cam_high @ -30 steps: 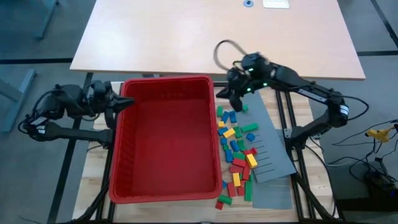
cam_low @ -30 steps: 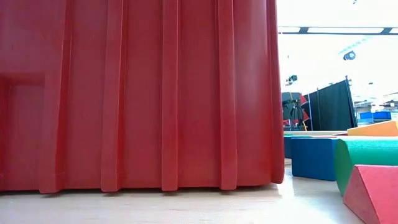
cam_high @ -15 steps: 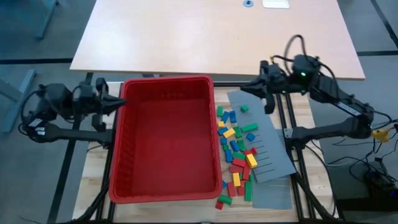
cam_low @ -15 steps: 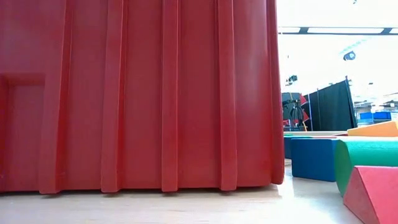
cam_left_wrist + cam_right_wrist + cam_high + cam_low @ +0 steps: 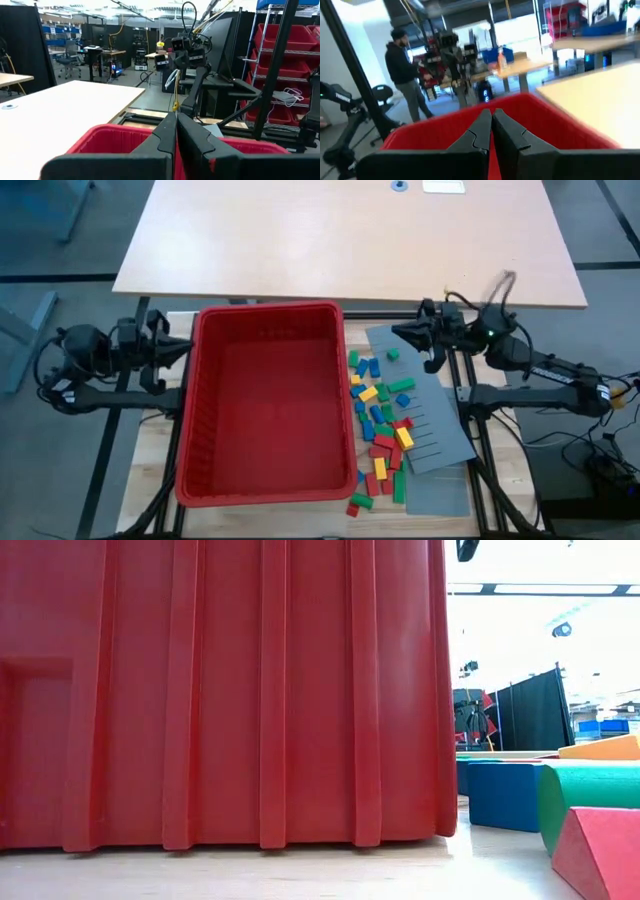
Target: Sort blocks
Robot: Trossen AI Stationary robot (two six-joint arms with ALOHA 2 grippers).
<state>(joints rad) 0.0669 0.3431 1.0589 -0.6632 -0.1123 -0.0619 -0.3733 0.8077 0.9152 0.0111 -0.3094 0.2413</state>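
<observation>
Lying beside bin point(image 5: 262, 405): blocks point(image 5: 379, 424)

Floor: grey point(image 5: 60, 270), around the work area.
Furniture: large pale wooden tabletop point(image 5: 340, 235); black partition screen point(image 5: 530, 710); metal shelving with red plastic storage bins point(image 5: 292, 45); black office chair point(image 5: 382, 95).
Light: bright overhead ceiling lighting point(image 5: 540, 585).
People: a person in dark top point(image 5: 402, 75), standing.

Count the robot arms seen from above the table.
2. The left arm sits left of the red bin; the right arm sits right of the blocks. None appears hidden.
</observation>
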